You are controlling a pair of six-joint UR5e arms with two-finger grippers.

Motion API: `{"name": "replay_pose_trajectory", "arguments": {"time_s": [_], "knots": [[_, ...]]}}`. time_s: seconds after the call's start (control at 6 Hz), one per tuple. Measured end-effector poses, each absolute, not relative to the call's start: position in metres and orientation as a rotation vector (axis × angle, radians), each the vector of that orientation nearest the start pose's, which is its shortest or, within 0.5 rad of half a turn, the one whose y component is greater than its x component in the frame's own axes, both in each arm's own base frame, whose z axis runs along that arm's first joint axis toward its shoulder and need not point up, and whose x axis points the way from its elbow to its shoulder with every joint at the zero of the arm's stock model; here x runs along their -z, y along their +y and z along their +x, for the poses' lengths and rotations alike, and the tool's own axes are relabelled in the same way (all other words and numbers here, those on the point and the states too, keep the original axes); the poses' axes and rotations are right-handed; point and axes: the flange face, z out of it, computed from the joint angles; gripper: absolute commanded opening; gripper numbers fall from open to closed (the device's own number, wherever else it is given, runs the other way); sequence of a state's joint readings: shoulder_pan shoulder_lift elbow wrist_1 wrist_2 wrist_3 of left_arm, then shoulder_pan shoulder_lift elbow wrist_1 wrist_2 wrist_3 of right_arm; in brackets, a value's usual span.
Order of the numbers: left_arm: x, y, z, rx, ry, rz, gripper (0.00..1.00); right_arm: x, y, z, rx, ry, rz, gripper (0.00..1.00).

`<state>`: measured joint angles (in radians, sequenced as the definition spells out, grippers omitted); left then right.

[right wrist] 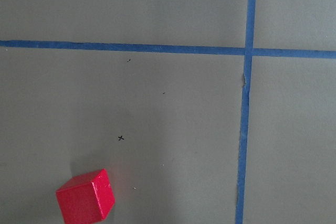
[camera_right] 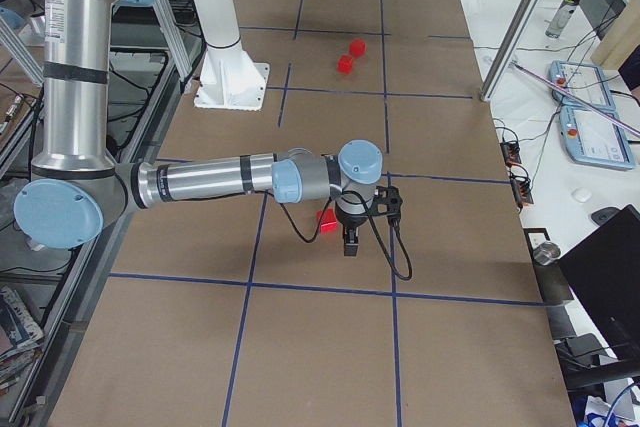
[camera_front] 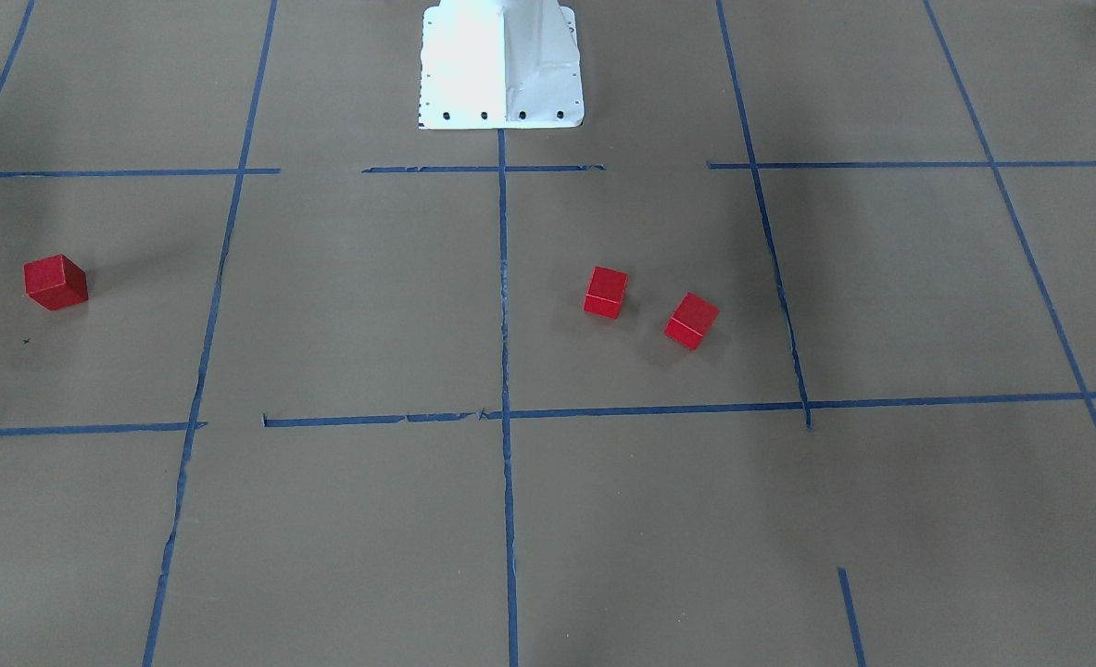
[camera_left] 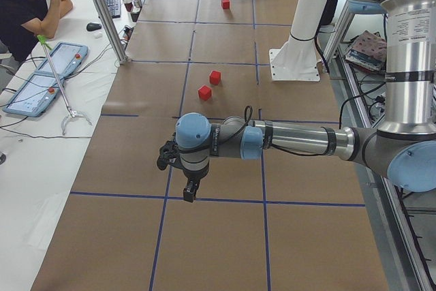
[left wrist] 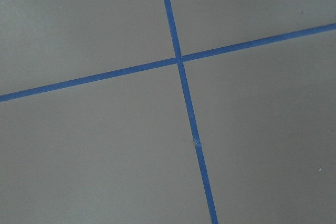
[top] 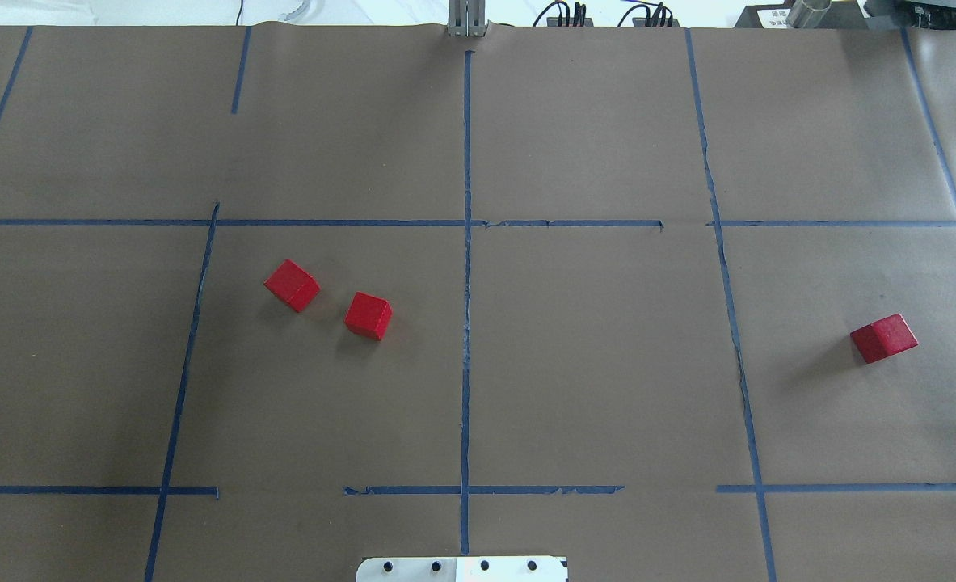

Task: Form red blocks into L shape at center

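Two red blocks (top: 292,284) sit near each other beside the center line (top: 466,364), the third block (top: 883,338) well apart — left gripper (camera_left: 191,191) and right gripper (camera_right: 350,245) hover, finger state impossible to tell.

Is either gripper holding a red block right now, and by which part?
No block is held: all three red blocks lie free on the paper.

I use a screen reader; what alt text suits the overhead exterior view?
Three small matte red cubes sit apart on brown paper gridded with blue tape: two near each other left of the central tape line, one far right.
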<state>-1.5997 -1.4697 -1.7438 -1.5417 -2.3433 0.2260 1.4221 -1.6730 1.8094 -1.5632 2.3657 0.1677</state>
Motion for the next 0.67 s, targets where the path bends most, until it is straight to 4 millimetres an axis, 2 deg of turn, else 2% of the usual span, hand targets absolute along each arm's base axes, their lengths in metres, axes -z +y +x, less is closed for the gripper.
{"name": "replay_pose_trajectory", "arguments": {"time_s": [0.33,0.67], "knots": [[-0.6352,-0.4417,-0.0756,-0.203,0.766,0.124,1.0,-0.584,-0.4586,-0.007,0.047,-0.809,0.015,1.0],[-0.6344,-0.4385,-0.0751,-0.205,0.768,0.128,1.0,-0.5777,-0.4592,-0.0149,0.092,-0.82,0.075,1.0]]}}
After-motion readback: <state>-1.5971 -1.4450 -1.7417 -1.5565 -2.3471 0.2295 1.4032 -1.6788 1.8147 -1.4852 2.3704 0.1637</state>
